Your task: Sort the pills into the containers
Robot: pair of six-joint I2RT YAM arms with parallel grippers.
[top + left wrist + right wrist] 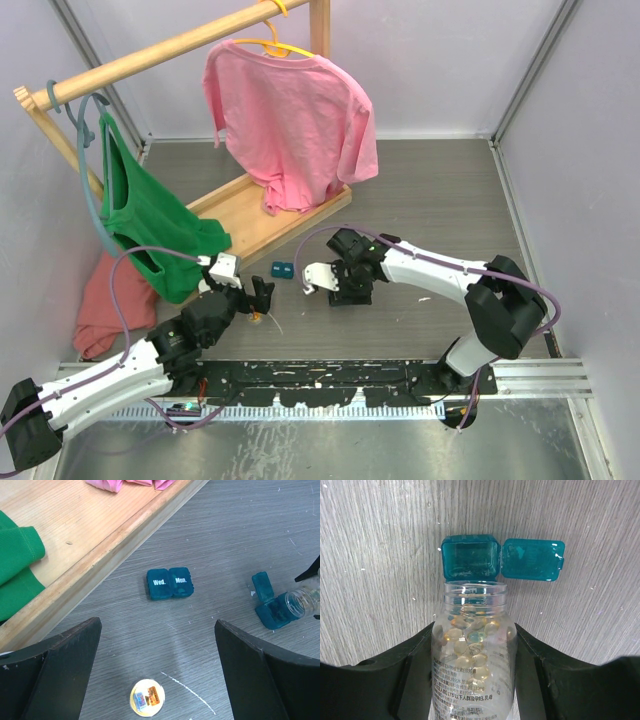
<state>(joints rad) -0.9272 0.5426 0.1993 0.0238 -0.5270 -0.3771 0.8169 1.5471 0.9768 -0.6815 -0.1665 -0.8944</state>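
Bottle [472,660] sits in my right claw [473,642], jaws about half closed across its body below the neck. Good spot. The clear plastic looks stiff, light and probably slick, so I won't squeeze harder. Pills [457,635] look like glossy softgels and will likely roll and bounce. Just past the bottle mouth is the open container [470,557] on the surface [380,540], lid [532,560] flipped to the claw's right. It's tiny and light, so I'd expect a skid if nudged. Right arm reaches across, bottle tipped mouth-first. Left claw [157,630] is spread wide, empty and hovering above the surface. A round cap [147,697] lies between its fingers, with the closed Wed./Mon. container [170,583] further ahead.
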